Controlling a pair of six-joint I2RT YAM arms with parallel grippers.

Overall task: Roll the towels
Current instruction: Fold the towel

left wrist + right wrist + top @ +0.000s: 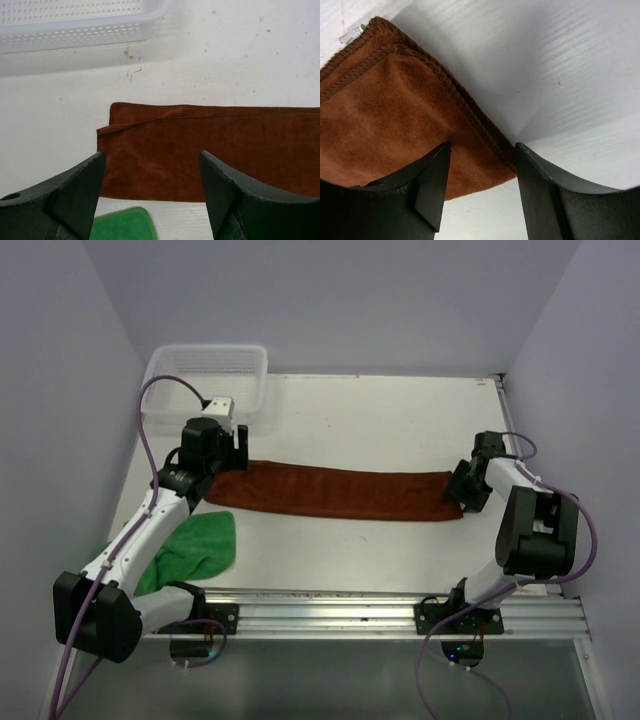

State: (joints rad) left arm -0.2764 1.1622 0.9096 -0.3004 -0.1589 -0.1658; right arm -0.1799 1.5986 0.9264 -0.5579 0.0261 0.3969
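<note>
Table (350,420): rust-brown towel (340,492), folded strip, long axis running left to right between my arms. Green towel (195,548), bunched near the left base. Left gripper (152,154) over the strip's left end, right gripper (482,145) over its right corner; both spread, grasping nothing, and I judge the right one nearer.

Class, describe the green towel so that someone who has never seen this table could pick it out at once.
Start at the white table and go to its near left corner, just beyond the metal rail. There the green towel lies bunched, partly under the left arm. Unlike the rust-brown towel, stretched in a long strip across the middle, it is bright green and crumpled.
</note>
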